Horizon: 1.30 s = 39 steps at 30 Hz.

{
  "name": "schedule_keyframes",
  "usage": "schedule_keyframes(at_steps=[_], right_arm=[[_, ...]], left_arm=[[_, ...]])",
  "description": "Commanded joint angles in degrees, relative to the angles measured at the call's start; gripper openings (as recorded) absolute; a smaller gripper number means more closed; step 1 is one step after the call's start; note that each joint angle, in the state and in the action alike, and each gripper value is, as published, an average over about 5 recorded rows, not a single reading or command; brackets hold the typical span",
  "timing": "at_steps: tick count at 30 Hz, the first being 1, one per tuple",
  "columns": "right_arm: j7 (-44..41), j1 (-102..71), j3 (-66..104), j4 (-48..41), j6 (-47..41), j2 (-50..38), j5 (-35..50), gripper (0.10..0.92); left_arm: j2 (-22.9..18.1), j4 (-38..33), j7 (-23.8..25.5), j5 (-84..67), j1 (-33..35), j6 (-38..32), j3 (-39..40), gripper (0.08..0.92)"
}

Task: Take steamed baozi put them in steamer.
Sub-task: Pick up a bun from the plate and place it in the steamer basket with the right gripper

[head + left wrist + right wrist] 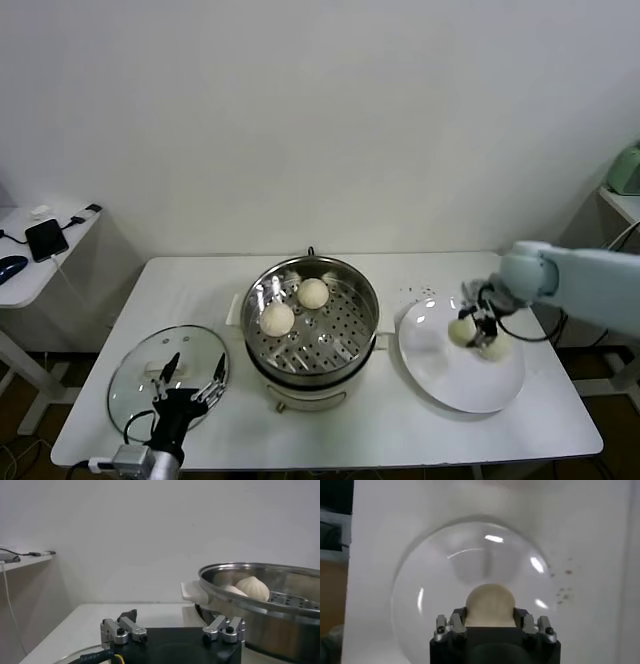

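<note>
The steamer stands mid-table with two steamed baozi on its perforated tray. To its right, a white plate carries one more, and another is held above it. My right gripper is in the air above the plate and is shut on the baozi nearer the steamer; the other one lies on the plate. In the right wrist view that baozi sits between the fingers of the right gripper, over the plate. My left gripper hangs open over the glass lid, left of the steamer.
A glass lid with a white handle lies flat at the table's front left. A side table with a phone and cables stands farther left. Small dark specks dot the tabletop behind the plate. The wall runs close behind the table.
</note>
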Motion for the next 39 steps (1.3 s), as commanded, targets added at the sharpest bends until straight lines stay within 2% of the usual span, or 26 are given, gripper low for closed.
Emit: schedule_keyframes(at_steps=[1, 5, 8, 16, 24, 39], right_arm=[[-8.1, 23.6, -4.4, -2.8, 16.1, 12.8, 4.8, 0.628], [-8.1, 25.6, -0.7, 2.6, 23.1, 19.2, 5.4, 0.626], [-7.4, 24.0, 2.6, 8.3, 26.2, 23.0, 2.3, 0.627], [-3.9, 11.3, 9.2, 16.3, 34.6, 32.0, -17.7, 0.623], [-0.5, 1.4, 9.8, 11.7, 37.6, 36.6, -29.1, 0.622], [1.0, -6.0, 8.5, 4.9, 36.6, 37.1, -31.3, 0.620]], left_arm=[[0.1, -0.1, 0.0, 0.0, 0.1, 0.0, 0.0, 0.823], [0.0, 0.0, 0.0, 0.2, -0.1, 0.0, 0.3, 0.823], [-0.2, 0.0, 0.0, 0.6, -0.1, 0.0, 0.8, 0.823], [-0.3, -0.2, 0.0, 0.6, -0.1, 0.0, 0.5, 0.823], [-0.2, -0.1, 0.1, 0.6, 0.2, -0.1, 0.1, 0.823], [-0.3, -0.1, 0.0, 0.4, 0.4, 0.0, 0.0, 0.823]])
